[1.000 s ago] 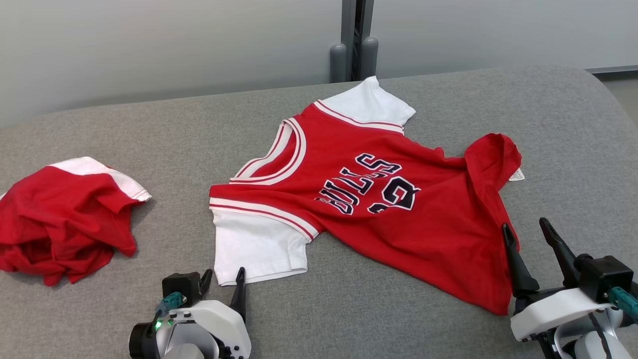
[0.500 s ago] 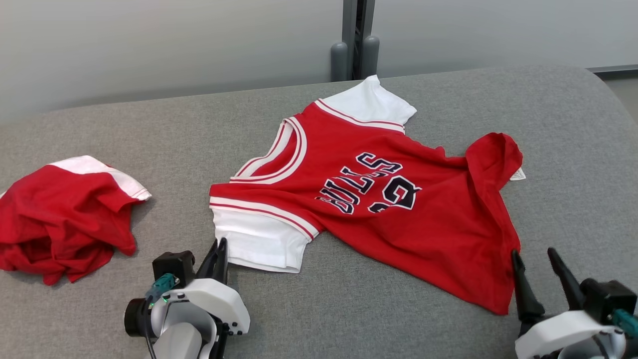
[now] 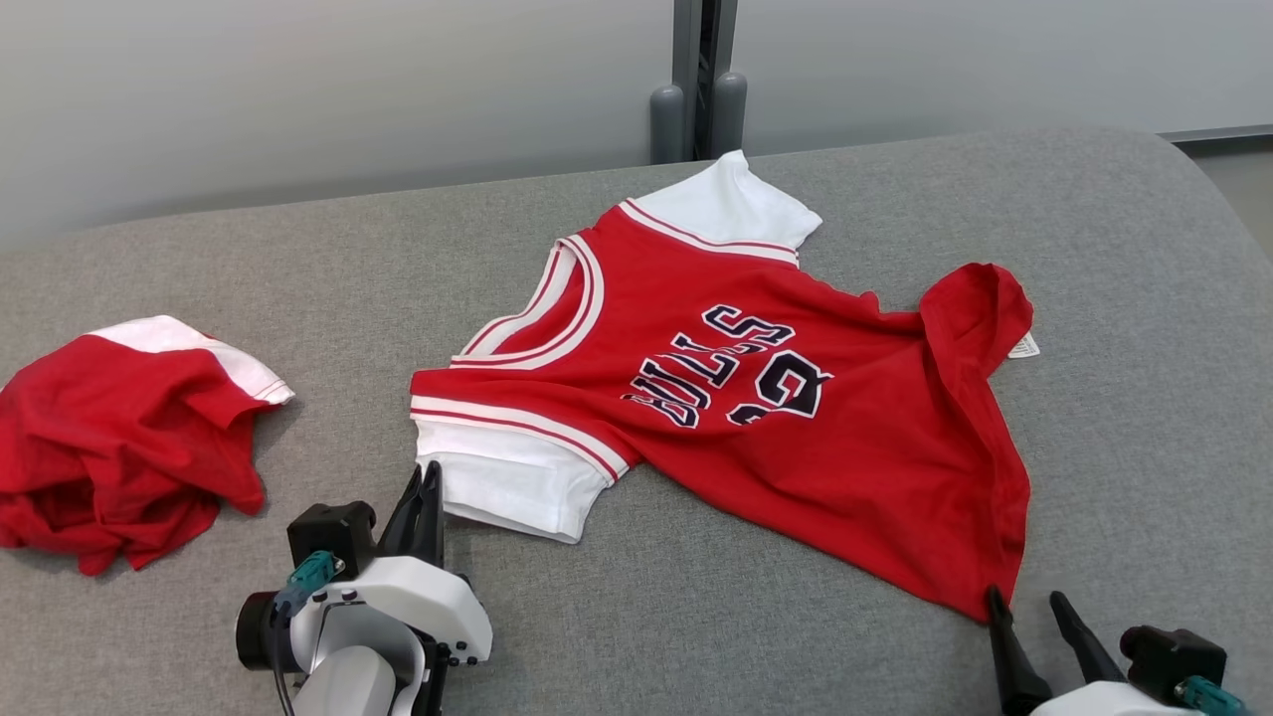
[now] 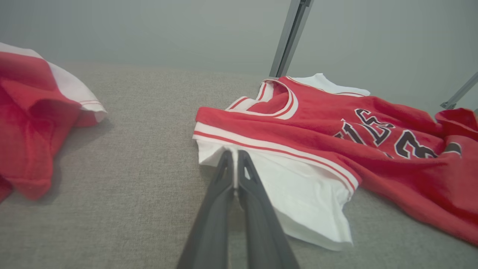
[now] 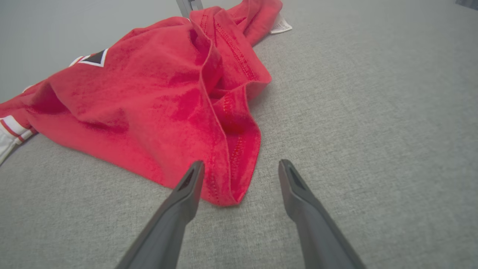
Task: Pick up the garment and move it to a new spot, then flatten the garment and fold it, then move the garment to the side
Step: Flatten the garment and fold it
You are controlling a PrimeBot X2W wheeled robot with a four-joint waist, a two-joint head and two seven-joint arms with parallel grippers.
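The garment [image 3: 756, 398] is a red jersey with white sleeves and dark lettering, spread face up in the middle of the grey cushion [image 3: 696, 636]. My left gripper [image 3: 428, 479] is shut on the left edge of the near white sleeve [image 3: 507, 482]. In the left wrist view a sliver of the white sleeve [image 4: 298, 194] shows pinched between the closed fingers [image 4: 224, 175] of the left gripper [image 4: 233, 156]. My right gripper [image 3: 1026, 600] stands open at the red hem corner [image 3: 980, 587]. In the right wrist view the hem corner [image 5: 231, 186] lies between the spread fingers of the right gripper [image 5: 241, 166].
A second red and white garment [image 3: 119, 438] lies crumpled at the cushion's left, also seen at the left of the left wrist view [image 4: 30, 112]. Grey posts [image 3: 696, 109] stand behind the cushion's far edge. Bare cushion surrounds the jersey at front and right.
My left gripper has gone from open to shut at the sleeve's edge, and the sleeve has lifted there. The right gripper has drawn back toward the view's bottom edge, still open.
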